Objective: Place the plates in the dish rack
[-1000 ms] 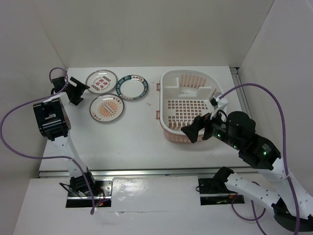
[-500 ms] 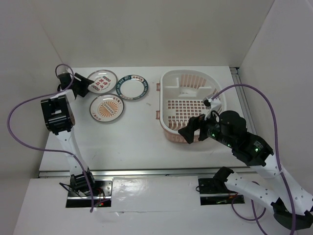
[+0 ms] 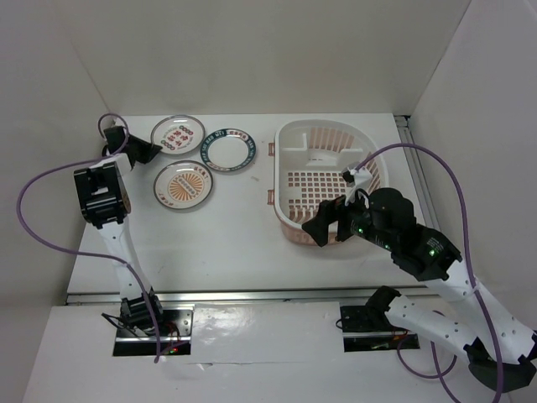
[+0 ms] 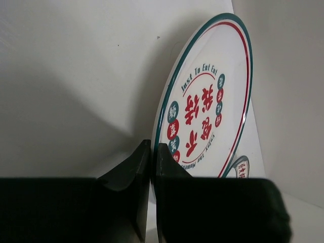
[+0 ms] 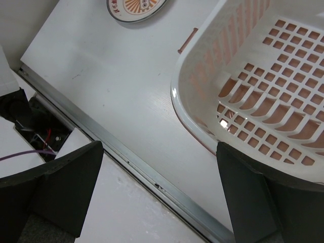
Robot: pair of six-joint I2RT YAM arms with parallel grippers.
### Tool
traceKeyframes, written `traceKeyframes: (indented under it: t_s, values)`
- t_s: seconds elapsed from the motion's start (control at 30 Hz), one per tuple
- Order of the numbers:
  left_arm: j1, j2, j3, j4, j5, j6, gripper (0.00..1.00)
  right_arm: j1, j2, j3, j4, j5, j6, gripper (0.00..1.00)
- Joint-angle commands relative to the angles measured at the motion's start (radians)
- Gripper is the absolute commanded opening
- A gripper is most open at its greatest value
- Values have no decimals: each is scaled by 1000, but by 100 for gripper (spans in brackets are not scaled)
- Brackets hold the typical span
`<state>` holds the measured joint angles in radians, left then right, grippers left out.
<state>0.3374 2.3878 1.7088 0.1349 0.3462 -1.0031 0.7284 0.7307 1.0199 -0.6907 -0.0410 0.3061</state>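
Observation:
Three plates lie at the table's back left. The red-marked plate (image 3: 178,134) is pinched at its left rim by my left gripper (image 3: 144,149). In the left wrist view the jaws (image 4: 153,152) are closed on the rim of that plate (image 4: 212,101), whose face is tilted up. The teal-ringed plate (image 3: 228,149) and the orange-centre plate (image 3: 184,185) lie flat beside it. The pink and white dish rack (image 3: 282,168) stands at right and holds no plates. My right gripper (image 3: 324,227) hovers open over the rack's near-left corner (image 5: 202,55), with nothing between its fingers (image 5: 159,147).
White walls close in the table at the left, back and right. A metal rail (image 5: 126,152) runs along the table's front edge. Purple cables (image 3: 50,180) loop from both arms. The rack's pink side handle (image 5: 187,40) faces the plates.
My left gripper moved right to the red-marked plate and shut on its rim, tilting it. The right arm drifted a little left along the rack's near side, still open.

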Motion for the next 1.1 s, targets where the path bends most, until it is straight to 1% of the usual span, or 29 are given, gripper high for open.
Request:
traceKeyframes:
  t_s: [0.0,0.03,0.07,0.13,0.17,0.23,0.3,0.33,0.37,0.4,0.43,0.5,0.53,0.57,0.63,0.67,0.73,0.77,0.8,0.83,0.87,0.9,0.97,1.0,1.07]
  values:
    - [-1,22,3,-49,-30,2,0,-3,-7,-21,51,15,-5,100]
    - [-1,2,-17,1,-20,-8,0,-3,-7,-21,62,15,-5,100]
    - [-1,-24,-70,27,-10,-8,0,-3,4,-21,62,15,4,100]
    - [-1,-128,-125,52,-10,-17,0,-3,18,-30,71,15,17,100]
    - [-1,-206,-177,66,-10,-17,0,-3,27,-30,82,26,18,100]
    - [-11,-284,-222,77,-19,-3,0,-3,27,-49,118,47,27,100]
    - [-11,-370,-302,107,-30,7,0,-3,27,-82,184,81,27,100]
    - [-11,-462,-334,144,-30,8,0,-3,27,-95,209,90,16,100]
    - [-11,-507,-363,175,-30,21,0,-3,42,-104,238,105,16,100]
    - [-11,-551,-415,218,-53,33,0,-3,55,-127,256,105,16,100]
    - [-11,-631,-431,227,-65,34,0,6,65,-139,278,105,16,100]
    - [-11,-712,-485,247,-91,72,0,6,82,-176,339,87,28,100]
    - [-11,-751,-495,238,-92,72,0,6,82,-185,364,76,28,100]
    - [-11,-825,-495,215,-92,101,0,15,93,-185,403,76,28,100]
    - [-11,-900,-524,151,-92,101,0,16,93,-185,450,41,-7,100]
    - [-11,-935,-540,117,-28,112,0,16,105,-175,473,29,-40,100]
    - [-31,-1064,-615,60,0,121,0,16,121,-138,543,-14,-77,100]
    - [-64,-1119,-658,51,0,121,0,16,136,-126,566,-14,-87,100]
    - [-83,-1174,-739,51,0,133,0,16,151,-115,617,-26,-97,100]
    - [-99,-1264,-770,51,11,150,0,16,162,-91,638,-40,-108,100]
    - [-116,-1297,-787,51,34,159,0,16,174,-74,655,-51,-120,100]
    - [-144,-1320,-798,26,106,170,0,16,208,-52,664,-65,-140,100]
    - [-176,-1354,-808,0,187,179,0,6,251,17,675,-89,-162,100]
    - [-220,-1363,-819,0,262,191,0,-4,298,41,675,-127,-176,100]
    - [-276,-1383,-819,-44,280,221,0,-20,340,89,675,-160,-186,100]
